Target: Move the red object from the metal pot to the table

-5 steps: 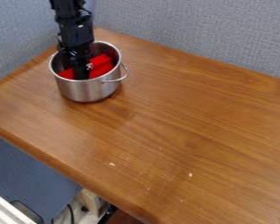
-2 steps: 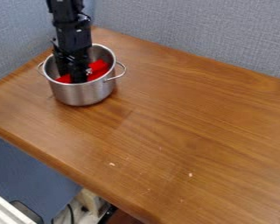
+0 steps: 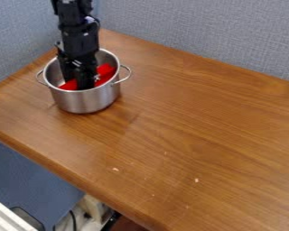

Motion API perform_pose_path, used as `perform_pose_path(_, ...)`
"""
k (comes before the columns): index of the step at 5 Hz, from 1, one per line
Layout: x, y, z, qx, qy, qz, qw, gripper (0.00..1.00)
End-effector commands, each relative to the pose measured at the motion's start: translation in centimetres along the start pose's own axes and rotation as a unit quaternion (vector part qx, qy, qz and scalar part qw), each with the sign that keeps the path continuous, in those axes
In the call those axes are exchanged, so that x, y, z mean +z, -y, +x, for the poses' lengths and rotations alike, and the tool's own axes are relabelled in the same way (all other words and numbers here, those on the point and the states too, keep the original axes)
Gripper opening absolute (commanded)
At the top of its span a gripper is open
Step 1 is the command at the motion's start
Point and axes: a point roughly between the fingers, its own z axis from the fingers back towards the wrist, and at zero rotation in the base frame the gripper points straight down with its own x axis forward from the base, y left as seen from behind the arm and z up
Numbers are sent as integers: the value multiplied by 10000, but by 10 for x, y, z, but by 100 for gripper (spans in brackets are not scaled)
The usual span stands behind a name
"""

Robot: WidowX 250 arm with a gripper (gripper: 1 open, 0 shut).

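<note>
The metal pot (image 3: 84, 97) stands near the table's (image 3: 190, 126) back left corner, with a loop handle showing on each side. The red object (image 3: 104, 70) lies inside it, red showing on both sides of my gripper (image 3: 79, 76). The black gripper points straight down into the pot, its fingers closed on the red object. The pot's near wall hides the fingertips' lower ends.
A grey wall rises right behind the pot and arm. The table's left and front edges drop off to the floor, where some clutter (image 3: 87, 218) lies under the front edge. Bare wood stretches to the right of the pot.
The gripper has shifted toward the table's front edge, and the pot has slid along with it. The jaws hold the same spread.
</note>
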Motion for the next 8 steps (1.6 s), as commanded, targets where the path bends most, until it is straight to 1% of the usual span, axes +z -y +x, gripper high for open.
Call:
perform_pose_path(1,19,-11,-9,59,305,277,9991,0)
perform_pose_path(3,30,0,1,-179,346,311,9988,0)
perform_pose_path(4,27,-8,-6,172,363,307,9987,0)
perform_pose_path(5,23,-17,-13,535,366,275,9975,0)
perform_pose_path(6,21,-24,-19,890,390,189,9951,0)
perform_pose_path(7,16,-27,-19,834,433,94,9955,0)
perform_pose_path(8,32,-26,-24,908,532,-32,9944,0)
